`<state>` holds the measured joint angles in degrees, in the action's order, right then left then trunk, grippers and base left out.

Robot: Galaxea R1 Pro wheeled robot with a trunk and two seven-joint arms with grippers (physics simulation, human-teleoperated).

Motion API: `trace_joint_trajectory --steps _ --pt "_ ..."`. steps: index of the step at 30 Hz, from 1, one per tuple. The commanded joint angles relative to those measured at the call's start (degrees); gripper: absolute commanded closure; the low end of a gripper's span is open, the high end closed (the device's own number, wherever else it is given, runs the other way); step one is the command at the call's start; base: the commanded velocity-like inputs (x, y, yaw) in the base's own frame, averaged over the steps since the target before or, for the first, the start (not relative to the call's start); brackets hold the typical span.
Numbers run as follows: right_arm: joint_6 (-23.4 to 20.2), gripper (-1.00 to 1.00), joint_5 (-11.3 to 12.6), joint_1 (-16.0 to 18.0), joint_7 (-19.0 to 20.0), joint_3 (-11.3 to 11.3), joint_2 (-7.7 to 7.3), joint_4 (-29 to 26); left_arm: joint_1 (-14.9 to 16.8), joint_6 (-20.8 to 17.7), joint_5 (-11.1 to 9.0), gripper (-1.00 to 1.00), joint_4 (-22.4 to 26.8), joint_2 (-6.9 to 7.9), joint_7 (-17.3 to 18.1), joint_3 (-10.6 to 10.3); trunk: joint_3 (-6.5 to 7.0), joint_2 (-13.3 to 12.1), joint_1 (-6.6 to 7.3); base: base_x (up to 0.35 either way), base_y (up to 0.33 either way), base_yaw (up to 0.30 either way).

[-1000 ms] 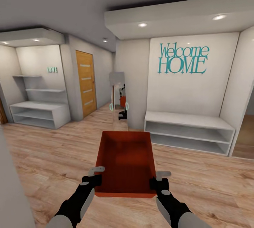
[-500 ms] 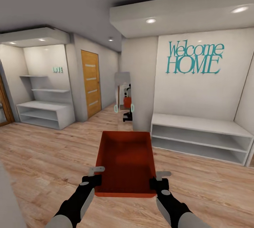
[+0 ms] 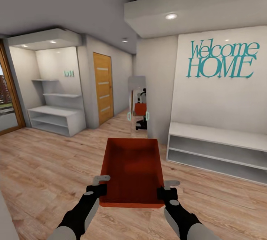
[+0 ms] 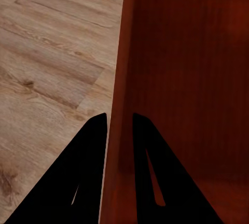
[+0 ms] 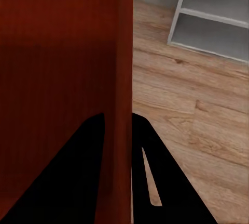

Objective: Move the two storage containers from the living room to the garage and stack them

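- Container (image 3: 132,169), orange-red and open-topped, is riding out front above the wood floor (image 3: 44,173), long walls pinched at the near end.
- Left gripper (image 3: 99,190) and right gripper (image 3: 165,192) are each clamping a side wall.
- Likely light and stiff; thin walls may slip.
- Hallway door (image 3: 103,86) is showing ahead.

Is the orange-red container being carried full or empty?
Empty: the head view looks straight down onto the container and its bare red bottom, nothing inside. It sits level between the left gripper and right gripper.
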<state>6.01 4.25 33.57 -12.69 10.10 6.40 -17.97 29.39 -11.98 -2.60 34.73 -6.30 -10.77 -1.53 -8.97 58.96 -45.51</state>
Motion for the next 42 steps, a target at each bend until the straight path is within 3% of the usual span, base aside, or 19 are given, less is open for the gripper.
trace_joint_trajectory --steps 1,7,12,19,22,31,32,42 --pt "-0.1 1.0 0.4 -0.2 0.0 0.8 0.25 0.1 -0.1 -0.7 -0.6 1.0 -0.2 0.35 0.0 -0.5 -0.09 0.1 -0.04 0.0 0.0 0.0" --pt "0.7 1.0 0.5 -0.2 -0.3 -0.1 0.17 1.2 -0.2 0.4 0.9 1.0 -2.2 -0.24 -0.1 0.4 -0.09 0.1 -0.04 0.013 0.0 0.0" --pt "0.3 1.0 2.6 -0.2 -0.4 2.5 -0.05 1.3 -0.1 0.7 -1.4 1.0 -3.3 -0.21 -1.1 -0.5 -0.09 0.1 -0.04 0.132 0.0 0.0" --pt "-1.1 1.0 5.5 -0.2 -0.8 6.2 -0.31 1.4 -0.1 0.8 -5.8 1.0 -4.7 -0.07 -2.9 -4.2 -0.09 0.1 -0.04 0.296 0.0 0.0" --pt "-1.1 1.0 6.6 -0.2 -0.3 7.1 -0.96 1.6 -0.2 0.8 -5.8 1.0 -5.1 -0.2 -3.7 -4.9 -0.09 0.1 -0.04 0.319 0.0 0.0" --pt "-0.6 1.0 8.6 -0.2 -0.3 8.6 -0.85 3.5 -0.1 0.8 -5.9 1.0 -6.5 -0.15 -3.6 -5.3 -0.09 0.1 -0.04 0.321 0.0 0.0" --pt "1.0 1.0 0.0 -0.2 -0.3 1.0 0.01 1.2 -0.1 0.8 -5.9 1.0 -6.5 -0.17 -1.3 0.4 -0.09 0.1 -0.04 0.321 0.0 0.0" --pt "-1.0 1.0 0.1 -0.2 -0.5 0.9 -0.01 0.6 -0.2 0.7 -6.1 1.0 -6.6 -0.12 -1.3 0.4 -0.09 0.1 -0.04 0.321 0.0 0.084"
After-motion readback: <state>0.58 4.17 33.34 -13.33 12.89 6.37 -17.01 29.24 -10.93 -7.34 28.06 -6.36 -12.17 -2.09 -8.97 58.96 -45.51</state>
